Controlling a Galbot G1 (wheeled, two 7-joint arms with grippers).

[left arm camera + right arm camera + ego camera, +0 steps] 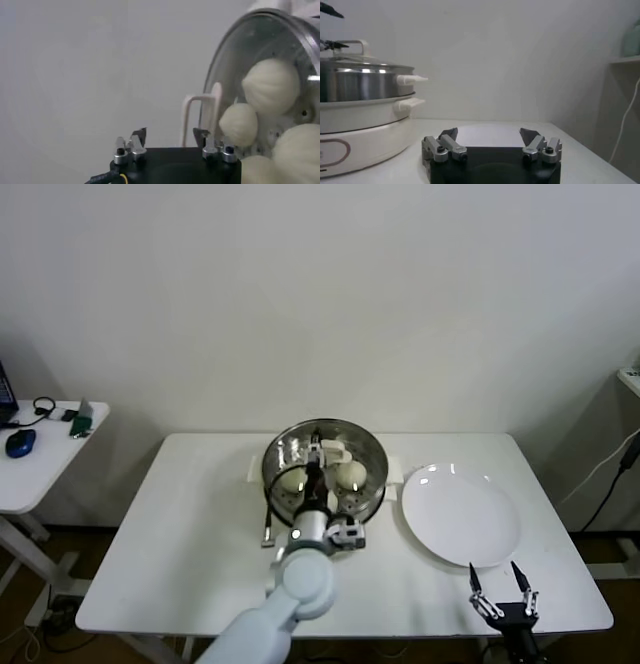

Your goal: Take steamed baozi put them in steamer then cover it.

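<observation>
The steamer [370,492], a steel basket on a white base, stands at the table's middle back; it also shows in the right wrist view [355,87]. The glass cover [352,436] rests on it, its cream bar handle [200,114] up. Through the glass I see the baozi [272,85], [239,124], [300,145]; two show in the head view [292,480], [350,474]. My left gripper [170,135] is open just by the handle, not touching it. My right gripper [503,584] is open and empty at the table's front right.
An empty white plate [460,514] lies right of the steamer, just beyond my right gripper. My left arm's thin dark cable shows at the steamer's left front. A small side table [40,459] with a mouse stands far left.
</observation>
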